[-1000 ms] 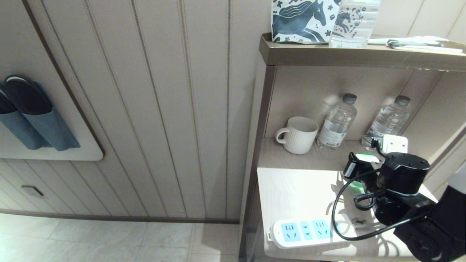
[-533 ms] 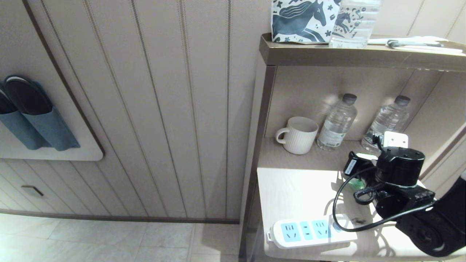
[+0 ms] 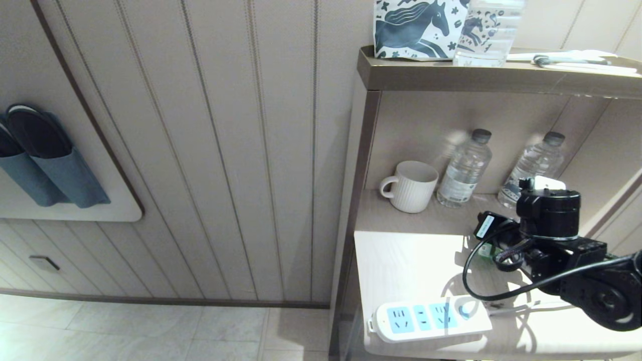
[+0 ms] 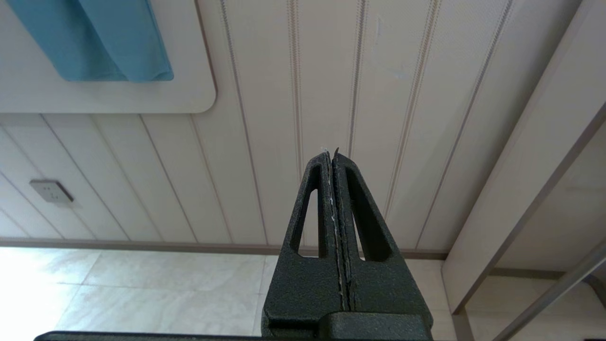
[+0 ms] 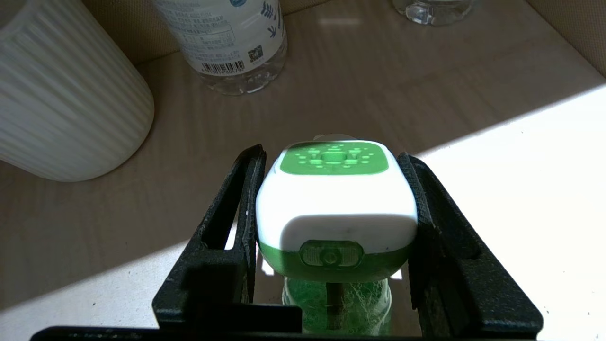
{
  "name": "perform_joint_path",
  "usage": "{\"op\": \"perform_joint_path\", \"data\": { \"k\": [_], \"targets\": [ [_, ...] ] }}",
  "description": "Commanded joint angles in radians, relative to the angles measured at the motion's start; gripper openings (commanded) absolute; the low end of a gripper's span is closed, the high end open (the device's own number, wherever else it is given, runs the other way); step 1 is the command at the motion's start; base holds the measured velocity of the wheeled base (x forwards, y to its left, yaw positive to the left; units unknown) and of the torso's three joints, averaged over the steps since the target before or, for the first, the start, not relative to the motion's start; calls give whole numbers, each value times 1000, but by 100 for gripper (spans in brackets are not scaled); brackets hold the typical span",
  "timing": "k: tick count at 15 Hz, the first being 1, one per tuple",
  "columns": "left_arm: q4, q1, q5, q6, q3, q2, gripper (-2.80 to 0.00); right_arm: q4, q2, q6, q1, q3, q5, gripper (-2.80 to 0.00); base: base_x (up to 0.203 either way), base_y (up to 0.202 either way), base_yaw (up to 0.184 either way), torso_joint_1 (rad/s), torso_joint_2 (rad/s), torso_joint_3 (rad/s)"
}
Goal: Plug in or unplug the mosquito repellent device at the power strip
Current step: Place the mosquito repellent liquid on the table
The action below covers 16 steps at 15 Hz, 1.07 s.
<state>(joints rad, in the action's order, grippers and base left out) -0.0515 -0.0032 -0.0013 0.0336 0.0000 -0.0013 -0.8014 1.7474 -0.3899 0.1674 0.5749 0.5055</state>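
Observation:
The mosquito repellent device (image 5: 337, 199) has a white head with a green top and a green liquid bottle beneath. It stands upright between the fingers of my right gripper (image 5: 331, 158), which is shut on the head's two sides. In the head view only a sliver of the green device (image 3: 484, 249) shows under the right gripper (image 3: 499, 235), above the middle of the shelf. The white power strip (image 3: 429, 318) lies at the shelf's front edge with its blue sockets empty. My left gripper (image 4: 331, 154) is shut, hangs over the floor and faces the wall.
A ribbed white mug (image 3: 409, 185) and two clear water bottles (image 3: 464, 168) (image 3: 534, 168) stand at the back of the shelf. The mug (image 5: 61, 94) and one bottle (image 5: 227, 38) are just beyond the device. A top board (image 3: 491, 75) overhangs the shelf.
My right gripper has turned a little but hardly moved from its place, holding the device. The strip's round button end is now uncovered.

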Motion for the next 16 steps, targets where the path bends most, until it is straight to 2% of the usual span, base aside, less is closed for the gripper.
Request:
{"op": "perform_joint_path", "data": {
  "k": [1,7,16],
  "targets": [
    [-1,0,0,0,0,1,-280,14,-15,-9,0,17,4,-280,0,0,0,0,0,0],
    [-1,0,0,0,0,1,-280,47,-8,-13,-3,46,1,-280,0,0,0,0,0,0],
    [-1,0,0,0,0,1,-280,106,21,-29,-65,99,-51,-280,0,0,0,0,0,0]
  ]
}}
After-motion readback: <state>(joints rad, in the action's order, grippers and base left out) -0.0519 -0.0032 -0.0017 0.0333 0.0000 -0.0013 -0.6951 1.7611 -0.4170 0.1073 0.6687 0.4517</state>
